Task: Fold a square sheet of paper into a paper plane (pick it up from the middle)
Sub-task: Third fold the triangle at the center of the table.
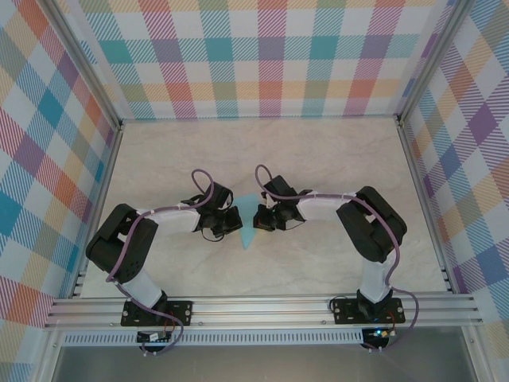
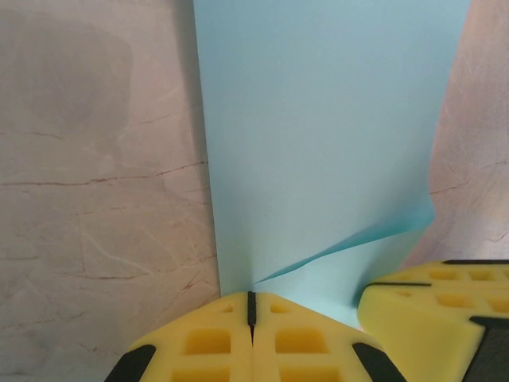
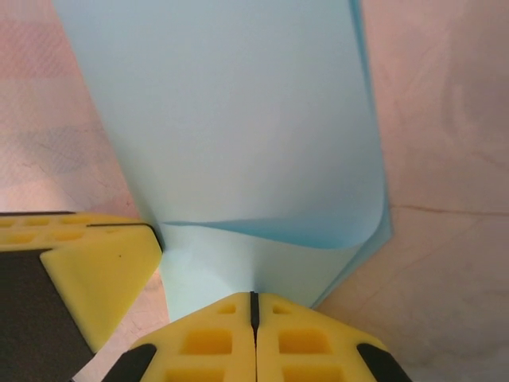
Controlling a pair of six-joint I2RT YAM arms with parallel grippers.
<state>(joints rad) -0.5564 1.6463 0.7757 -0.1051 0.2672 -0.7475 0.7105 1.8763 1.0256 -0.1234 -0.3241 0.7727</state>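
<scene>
The table [image 1: 334,159] is taken in from high above and behind the arm bases, looking down and forward. Each wrist view is aimed out past its own gripper — left gripper [image 2: 251,306], right gripper [image 3: 254,306] — and held very close on the square sheet of paper [image 2: 318,119], which is shared by all three views.

Legend: no text, label, brand, number or sign is legible on the sheet of paper [image 2: 318,119], plaid walls [image 1: 254,56] or worktop [image 1: 334,159]
</scene>
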